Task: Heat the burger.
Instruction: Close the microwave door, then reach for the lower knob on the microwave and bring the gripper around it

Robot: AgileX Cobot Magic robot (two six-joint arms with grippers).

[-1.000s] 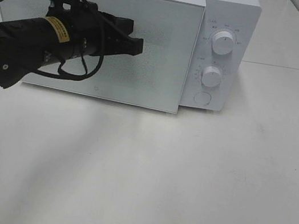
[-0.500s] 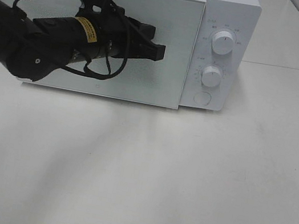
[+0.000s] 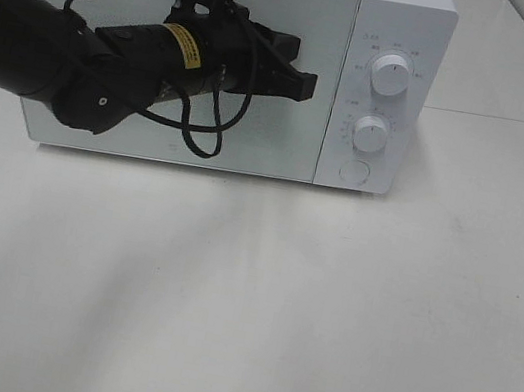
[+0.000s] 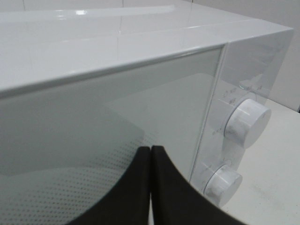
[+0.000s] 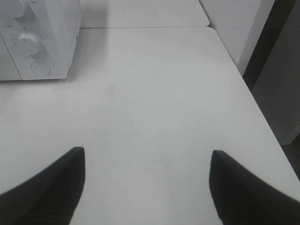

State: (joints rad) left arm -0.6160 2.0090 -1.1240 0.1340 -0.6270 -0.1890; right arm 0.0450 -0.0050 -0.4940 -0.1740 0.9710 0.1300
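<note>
Door of microwave looks flush, my left claw clenched empty at its glass; burger unseen, presumably inside; right claw released over table; advise pressing squarely near the latch edge, then backing off straight before touching the lower dial.

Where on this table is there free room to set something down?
The table in front of the microwave is bare, as is the strip to its right. It is crowded only at the door, where the left arm's shut fingers hang.
</note>
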